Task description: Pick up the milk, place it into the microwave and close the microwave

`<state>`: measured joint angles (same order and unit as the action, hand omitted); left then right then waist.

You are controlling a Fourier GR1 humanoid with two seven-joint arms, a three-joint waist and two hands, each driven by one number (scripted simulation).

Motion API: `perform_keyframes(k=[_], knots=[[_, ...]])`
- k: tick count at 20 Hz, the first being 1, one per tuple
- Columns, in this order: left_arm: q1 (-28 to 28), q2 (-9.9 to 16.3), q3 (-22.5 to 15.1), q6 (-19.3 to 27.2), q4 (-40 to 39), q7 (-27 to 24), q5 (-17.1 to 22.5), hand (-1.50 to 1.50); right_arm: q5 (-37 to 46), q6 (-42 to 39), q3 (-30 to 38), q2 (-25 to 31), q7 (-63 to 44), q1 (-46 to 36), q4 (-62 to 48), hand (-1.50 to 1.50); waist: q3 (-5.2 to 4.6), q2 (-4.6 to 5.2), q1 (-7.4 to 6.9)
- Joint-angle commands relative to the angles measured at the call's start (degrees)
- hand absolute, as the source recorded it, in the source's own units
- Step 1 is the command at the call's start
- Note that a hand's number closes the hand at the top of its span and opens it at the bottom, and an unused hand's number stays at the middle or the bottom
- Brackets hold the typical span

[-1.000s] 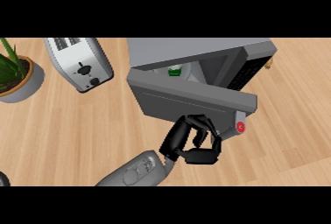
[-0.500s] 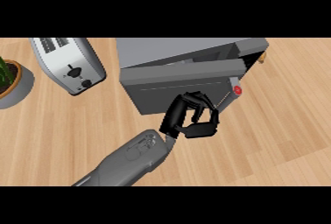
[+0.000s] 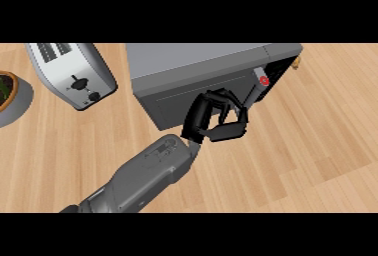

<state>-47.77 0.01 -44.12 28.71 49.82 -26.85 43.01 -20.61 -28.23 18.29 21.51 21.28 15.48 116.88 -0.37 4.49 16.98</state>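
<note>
1. Since half a second ago the microwave door [image 3: 193, 98] has swung further shut; no gap is left at its right end, where a second ago it stood wide open with a small green-topped thing showing inside.
2. The hand [image 3: 214, 116] has pushed up with the door; the forearm [image 3: 148, 175] now reaches further into frame from the lower left.
3. Which of the robot's arms this is cannot be told; only one arm shows.
4. Hand sits at frame centre, fingers [image 3: 223, 98] laid against the door's face, thumb hanging below. Fingers bent somewhat, holding nothing; whether relaxed or curled I cannot tell.
5. Microwave [image 3: 199, 60] fills the upper centre, grey top facing up, a red mark [image 3: 263, 80] on the handle at the door's right end.
6. Milk not visible; the door covers the inside.
7. Toaster [image 3: 70, 72] lies upper left, well apart from the microwave.
8. Plant pot [image 3: 18, 97] is cut by the left edge.
9. All stand on a wooden counter [image 3: 295, 150].
</note>
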Motion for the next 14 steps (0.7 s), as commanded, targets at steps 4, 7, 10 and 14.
perform_keyframes(k=[4,7,10,14], knots=[[-4.5,0.0,2.2,-1.2,-3.9,-2.8,3.7,1.5,-2.4,0.5,1.9,2.4,-2.1,-2.9,-0.7,-1.5,0.02,0.61,0.5],[-4.9,0.0,1.9,-1.5,-4.3,-4.0,4.6,1.5,-3.0,0.4,2.8,3.5,-2.5,-3.7,-1.8,-1.5,0.11,0.72,0.84],[-4.7,0.0,1.6,-1.2,-4.8,-5.0,5.8,1.5,-4.0,0.3,3.9,5.0,-3.3,-4.7,-2.0,-1.5,0.05,0.75,1.22],[-5.3,0.0,1.2,-1.1,-5.6,-6.6,6.5,1.5,-4.5,0.3,5.3,6.2,-3.5,-5.9,-3.9,-1.5,0.25,0.94,1.15]])
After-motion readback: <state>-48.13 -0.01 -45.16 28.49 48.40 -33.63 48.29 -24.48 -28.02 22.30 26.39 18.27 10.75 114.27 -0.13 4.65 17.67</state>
